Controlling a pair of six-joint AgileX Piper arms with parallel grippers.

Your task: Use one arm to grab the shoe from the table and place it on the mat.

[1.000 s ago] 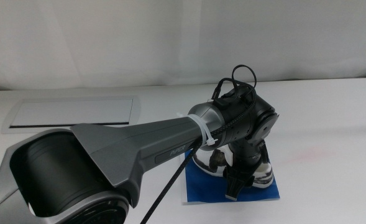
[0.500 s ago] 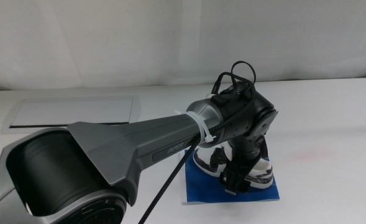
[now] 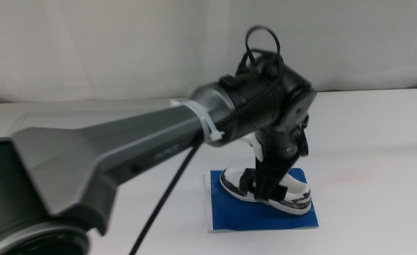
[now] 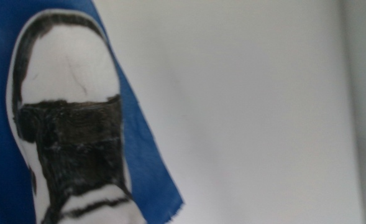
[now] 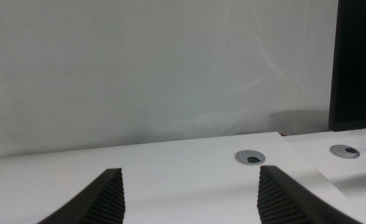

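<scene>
White with black panels, one small low-top sneaker (image 3: pixel 268 190) lies flat on its sole on one thin, bright blue rectangular mat (image 3: pixel 229 211). In the middle view its long axis runs slantwise across the mat, with one end toward the mat's far left part and the other toward its near right corner; which end is the toe cannot be told from there. In the left wrist view the shoe (image 4: pixel 68 124) shows a rounded white toe cap with a black panel behind it, and the mat (image 4: pixel 148 168) ends in a corner just beside it.

The mat rests on the large plain white tabletop (image 3: pixel 378 156), toward the near side.

One bulky black and grey robot arm (image 3: pixel 137 152) with a black cable reaches in from the left. Its black left gripper (image 3: pixel 265 185) hangs directly over the middle of the shoe; it is wide open.

The right gripper (image 5: pixel 189 193) waits off to the side above bare table, its two dark jaws spread wide with nothing between them.
</scene>
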